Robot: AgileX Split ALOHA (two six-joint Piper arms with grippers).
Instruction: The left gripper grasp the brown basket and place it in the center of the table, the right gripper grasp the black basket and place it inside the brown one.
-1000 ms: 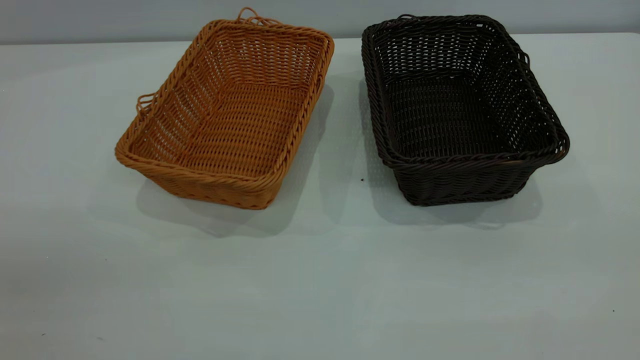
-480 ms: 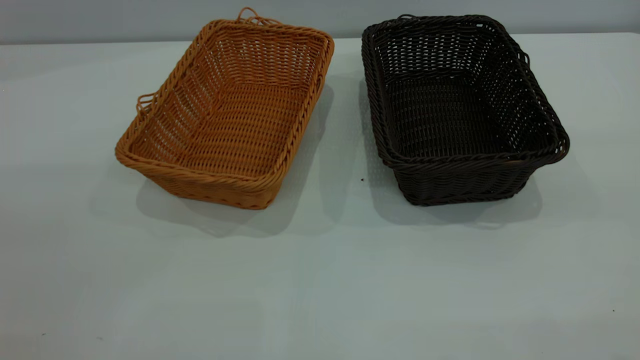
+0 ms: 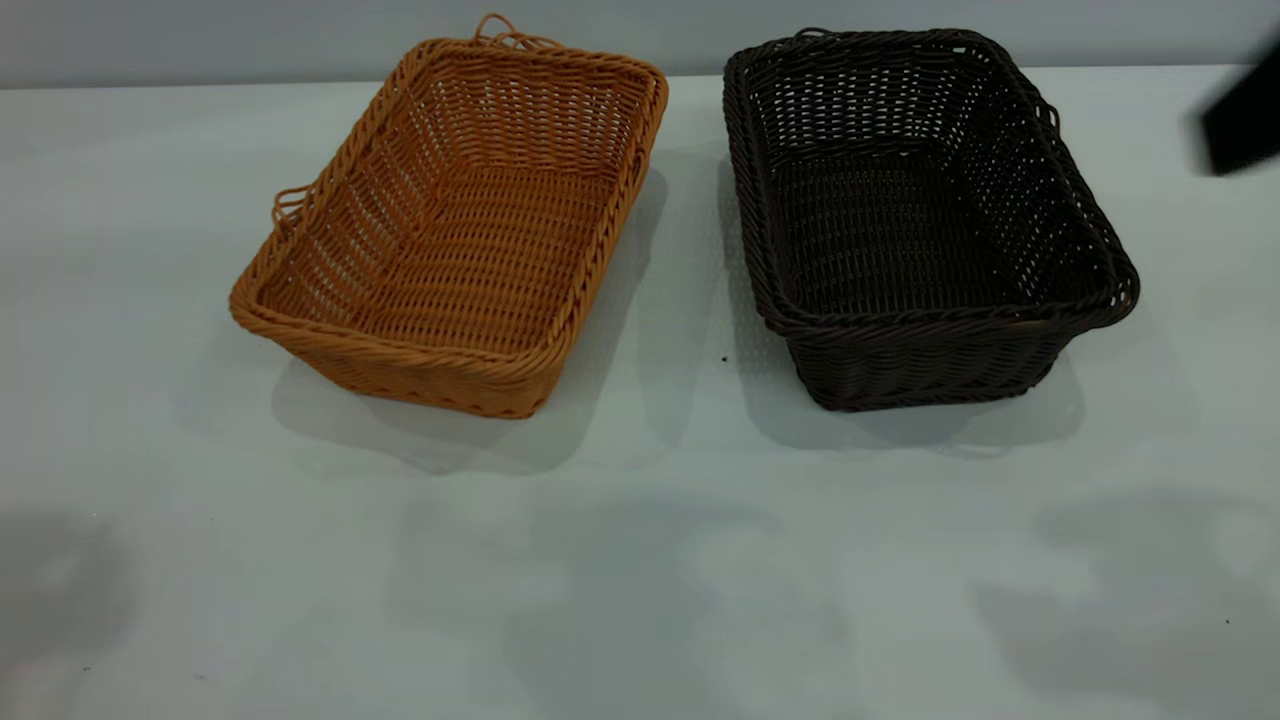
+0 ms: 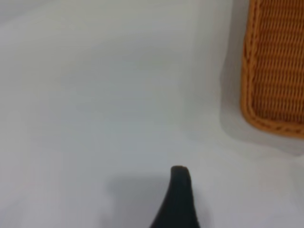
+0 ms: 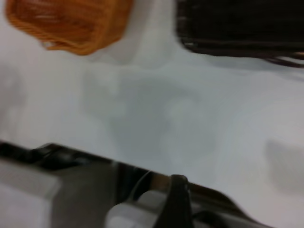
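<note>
Two baskets on my table [image 3: 640, 560], neither moved yet: brown basket [image 3: 455, 215] left of black basket [image 3: 915, 210], apart, near the far edge; left gripper [image 4: 178, 199] and right gripper [image 5: 176, 202] off them, both empty, open-or-closed state unreadable; both placements outstanding.

Soft, even overhead light; both wrist views blurred.

The brown basket [image 3: 455, 225] and black basket [image 3: 920, 215] cast pale shadows toward the counter's [image 3: 640, 560] near edge. Diffuse grey patches mottle that edge. A dark smear [image 3: 1240, 110] streaks beside the black basket. Each wrist view shows its tool finger out of focus.
</note>
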